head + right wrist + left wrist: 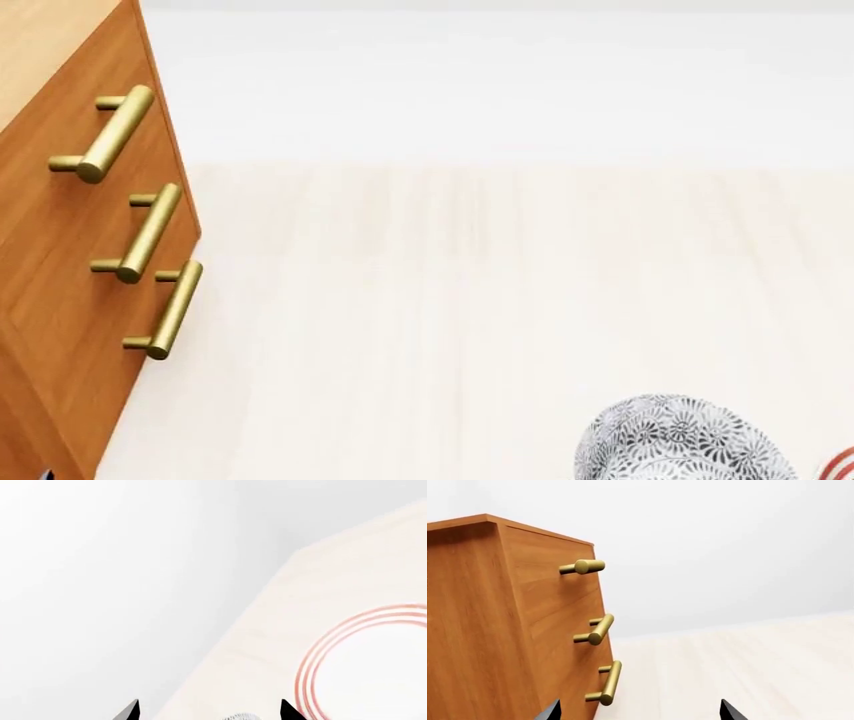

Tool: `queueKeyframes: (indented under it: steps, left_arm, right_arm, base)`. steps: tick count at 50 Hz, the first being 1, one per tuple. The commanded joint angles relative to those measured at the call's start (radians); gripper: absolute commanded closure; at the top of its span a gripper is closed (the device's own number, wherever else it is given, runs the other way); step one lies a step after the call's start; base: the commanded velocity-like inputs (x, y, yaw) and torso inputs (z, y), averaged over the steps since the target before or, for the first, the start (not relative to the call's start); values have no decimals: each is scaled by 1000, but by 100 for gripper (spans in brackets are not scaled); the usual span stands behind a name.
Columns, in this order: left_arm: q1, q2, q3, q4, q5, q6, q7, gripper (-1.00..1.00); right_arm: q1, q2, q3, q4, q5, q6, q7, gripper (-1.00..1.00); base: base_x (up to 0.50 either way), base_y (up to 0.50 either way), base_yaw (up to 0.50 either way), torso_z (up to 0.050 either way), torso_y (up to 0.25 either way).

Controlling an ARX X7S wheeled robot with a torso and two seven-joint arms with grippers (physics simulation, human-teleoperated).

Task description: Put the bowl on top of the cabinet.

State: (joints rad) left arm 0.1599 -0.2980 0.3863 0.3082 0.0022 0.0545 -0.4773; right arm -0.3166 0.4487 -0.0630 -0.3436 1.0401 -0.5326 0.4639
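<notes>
Right gripper (209, 711) shows only as two dark fingertips at the bottom edge of its wrist view, set apart with nothing between them; a sliver of the bowl (238, 716) peeks in just past them. Left gripper (639, 711) likewise sits spread and empty at the bottom of its view, facing the cabinet (487, 630).

In the head view, the bowl (681, 440) sits at the lower right on the pale worktop (441, 300), its grey floral outside showing (it may be upside down, though that is hard to tell). A red-ringed plate (841, 466) is just beside it at the frame's edge. The cabinet (67, 230) fills the left side, well apart from the bowl.

Risks, as a judgement: the right gripper could nudge the bowl into the plate, or pinch the rounded wall badly and lose it during the lift.

Only the head view shows bowl and cabinet together; only the right wrist view shows the plate (373, 665) broadly; only a tiny dark tip of the left gripper appears in the head view, at the bottom left corner.
</notes>
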Motion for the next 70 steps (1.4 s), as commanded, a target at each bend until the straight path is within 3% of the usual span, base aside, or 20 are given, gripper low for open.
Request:
queueKeyframes:
  steps: [1, 70]
  left_arm:
    - [-2, -3, 3, 1, -2, -1, -3, -100]
    - [-6, -22, 17, 1, -17, 5, -23, -100]
  right_arm:
    - [39, 14, -12, 28, 35, 37, 3, -100]
    - [76, 58, -31, 52, 146, 156, 81, -100]
  base:
    - [0, 0, 0, 0, 0]
    - [0, 0, 0, 0, 0]
